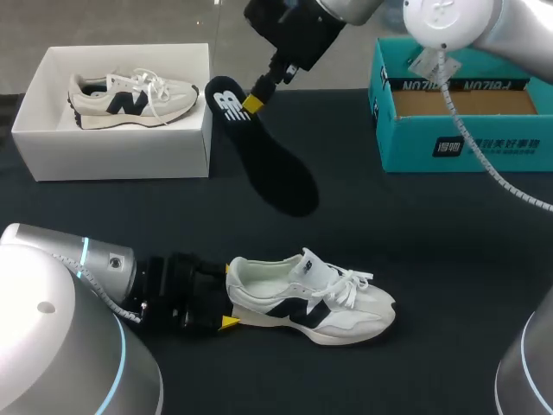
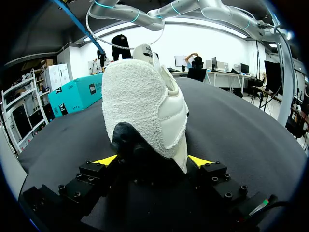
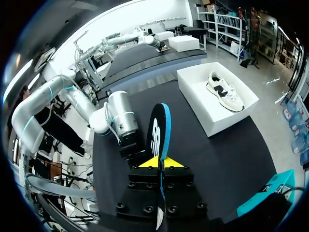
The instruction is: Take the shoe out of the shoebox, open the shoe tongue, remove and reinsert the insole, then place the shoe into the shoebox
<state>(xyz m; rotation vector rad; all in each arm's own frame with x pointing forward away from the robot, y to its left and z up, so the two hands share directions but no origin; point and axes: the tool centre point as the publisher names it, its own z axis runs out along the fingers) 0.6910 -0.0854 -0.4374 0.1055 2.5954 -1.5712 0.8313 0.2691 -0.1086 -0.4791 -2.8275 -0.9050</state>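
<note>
A white sneaker (image 1: 311, 298) with a dark logo lies on its sole near the table's front, toe to the right. My left gripper (image 1: 226, 313) holds its heel, one yellow tip on each side of the sneaker's heel (image 2: 145, 106), which fills the left gripper (image 2: 153, 160) in the left wrist view. My right gripper (image 1: 253, 101) hangs above the table's middle rear, shut on the heel end of a black insole (image 1: 268, 160) that slants down toward the front. From the right wrist, the insole (image 3: 158, 130) stands edge-on out of the right gripper (image 3: 160, 163).
A white open box (image 1: 112, 156) at the back left holds a second white sneaker (image 1: 130, 98). A teal shoebox (image 1: 458, 147) stands open at the back right. Dark tabletop lies between them.
</note>
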